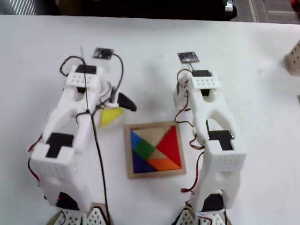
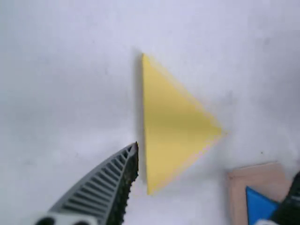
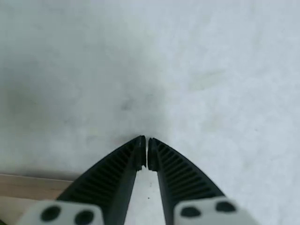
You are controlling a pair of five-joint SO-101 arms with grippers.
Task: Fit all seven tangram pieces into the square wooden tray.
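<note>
The yellow triangle (image 2: 171, 124) lies flat on the white table, just off the tray's far left corner (image 2: 253, 185). My left gripper (image 2: 215, 164) is open and straddles it, with one finger (image 2: 110, 187) beside its long straight edge. From above, the yellow triangle (image 1: 110, 116) sits under the left gripper (image 1: 115, 110). The square wooden tray (image 1: 127, 154) holds blue, green, red, orange and dark blue pieces, with bare wood (image 1: 151, 130) along its far side. My right gripper (image 3: 144, 143) is shut over bare table, next to the tray's edge (image 3: 28, 185).
Two small circuit boards (image 1: 103, 53) (image 1: 188, 57) with cables are mounted on the arms. A tan perforated object (image 1: 294, 58) stands at the right edge. The right arm (image 1: 211, 117) lies along the tray's right side, the left arm (image 1: 70, 126) to its left.
</note>
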